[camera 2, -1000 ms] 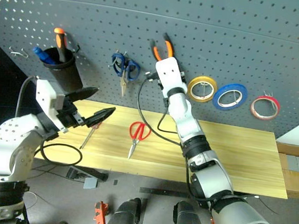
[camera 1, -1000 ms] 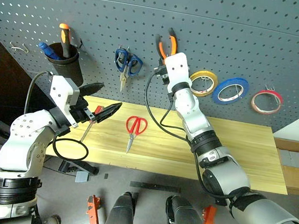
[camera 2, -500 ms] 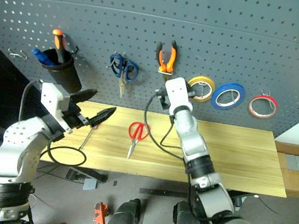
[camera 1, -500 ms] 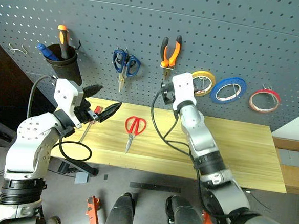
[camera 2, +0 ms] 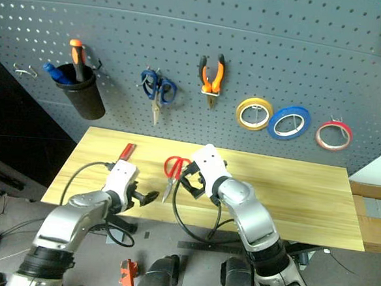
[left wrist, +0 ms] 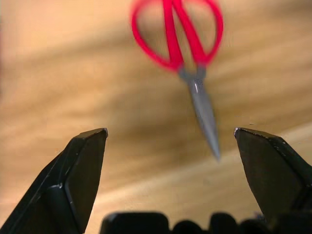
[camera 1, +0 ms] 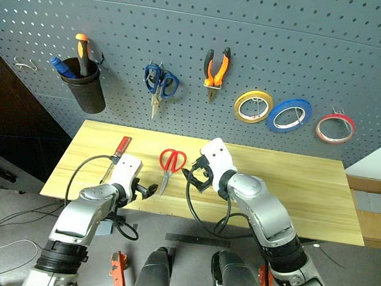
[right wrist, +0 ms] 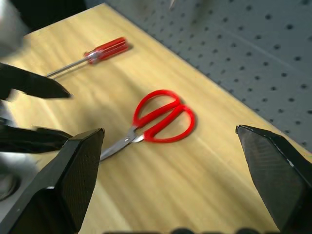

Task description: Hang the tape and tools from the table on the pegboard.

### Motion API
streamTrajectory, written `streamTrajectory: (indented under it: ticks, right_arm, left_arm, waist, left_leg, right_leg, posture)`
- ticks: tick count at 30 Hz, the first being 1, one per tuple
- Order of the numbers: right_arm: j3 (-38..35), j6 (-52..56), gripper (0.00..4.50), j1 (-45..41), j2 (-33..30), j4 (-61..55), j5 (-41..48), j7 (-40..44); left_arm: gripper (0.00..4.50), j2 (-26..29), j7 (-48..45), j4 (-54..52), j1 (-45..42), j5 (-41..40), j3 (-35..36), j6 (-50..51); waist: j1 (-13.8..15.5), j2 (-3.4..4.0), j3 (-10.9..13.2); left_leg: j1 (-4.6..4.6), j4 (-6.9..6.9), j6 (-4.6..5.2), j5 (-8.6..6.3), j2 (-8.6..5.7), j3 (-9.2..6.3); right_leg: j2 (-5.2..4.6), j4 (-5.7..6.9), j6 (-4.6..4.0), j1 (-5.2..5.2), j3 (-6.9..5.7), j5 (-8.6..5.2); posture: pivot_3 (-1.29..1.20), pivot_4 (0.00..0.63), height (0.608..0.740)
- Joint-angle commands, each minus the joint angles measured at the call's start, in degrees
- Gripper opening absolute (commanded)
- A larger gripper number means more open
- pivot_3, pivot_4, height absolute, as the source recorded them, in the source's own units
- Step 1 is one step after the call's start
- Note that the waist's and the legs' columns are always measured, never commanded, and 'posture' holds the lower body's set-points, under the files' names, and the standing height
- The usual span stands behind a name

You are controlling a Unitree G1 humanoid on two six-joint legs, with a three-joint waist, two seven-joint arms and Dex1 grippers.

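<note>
While the red scissors [camera 1: 171,164] lie flat on the table [camera 1: 305,190], both grippers sit low on either side of them and hold nothing. I'm using the scissors as the reference point for everything else.

The left gripper [camera 1: 149,190] is just off the blade tip, by the table's near edge, with its jaws spread wide; in its wrist view the blades point back toward it between the two black fingers [left wrist: 80,170]. The right gripper [camera 1: 196,178] is just to the right of the scissors, jaws wide apart too (both fingers frame the scissors in that wrist view).

The red screwdriver [camera 1: 116,152] lies on the table a bit left of the scissors, handle toward the pegboard [camera 1: 283,38].

Up on the pegboard behind the scissors:
- blue scissors [camera 1: 160,82] hang almost straight behind them
- pliers [camera 1: 216,67] with orange and black handles hang behind and slightly right
- yellow tape [camera 1: 253,106], blue tape [camera 1: 290,115] and the red tape [camera 1: 335,128] hang in a row further right, red the farthest
- a black cup [camera 1: 85,86] with an orange-handled screwdriver [camera 1: 83,47] is off to the left
</note>
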Motion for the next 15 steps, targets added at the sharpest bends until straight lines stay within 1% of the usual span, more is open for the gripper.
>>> streamTrajectory:
  ticks: [1, 6, 12, 15]
  right_arm:
    - [1.48, 1.58, 4.47, -0.87, -0.83, -4.09, 1.52, 1.94]
    - [3.09, 3.51, 4.47, -0.65, -3.90, -6.53, 3.04, 4.63]
    - [4.05, 5.69, 4.47, -0.43, -8.06, -9.13, 5.18, 7.92]
    - [4.06, 6.13, 4.50, -0.38, -10.27, -9.91, 5.89, 9.06]
  left_arm:
    - [4.50, -3.24, 2.59, 7.24, -5.30, 3.77, -2.58, -1.05]
    - [4.50, -9.54, 5.45, 20.31, -13.35, 6.31, -3.03, -4.65]
    - [4.50, -14.58, 7.39, 28.72, -17.37, 6.83, -1.59, -7.08]
    - [3.97, -15.28, 7.86, 30.43, -17.71, 7.11, -1.08, -8.23]
  waist:
    - [0.07, 0.01, 0.00]
    - [-0.03, 0.00, -0.01]
    - [-0.52, 0.01, -0.01]
    - [-1.03, 0.01, -0.01]
  left_leg:
    - [0.00, 0.01, 0.01, 0.01, -0.04, -0.01]
    - [-0.02, 0.03, 0.02, 0.00, -0.05, 0.01]
    - [-0.02, -0.01, 0.02, 0.00, -0.06, 0.01]
    - [-0.02, 0.00, 0.02, 0.00, -0.06, 0.01]
  right_leg:
    - [-0.02, 0.00, 0.00, 0.02, -0.01, 0.00]
    - [-0.04, -0.03, 0.01, 0.02, -0.01, 0.00]
    - [-0.06, -0.03, 0.01, 0.01, 0.01, 0.00]
    - [-0.06, -0.03, 0.01, 0.02, 0.00, 0.00]
  posture:
    - [-0.04, 0.227, 0.740]
    - [-0.04, 0.231, 0.740]
    - [-0.07, 0.238, 0.740]
    - [-0.08, 0.242, 0.740]
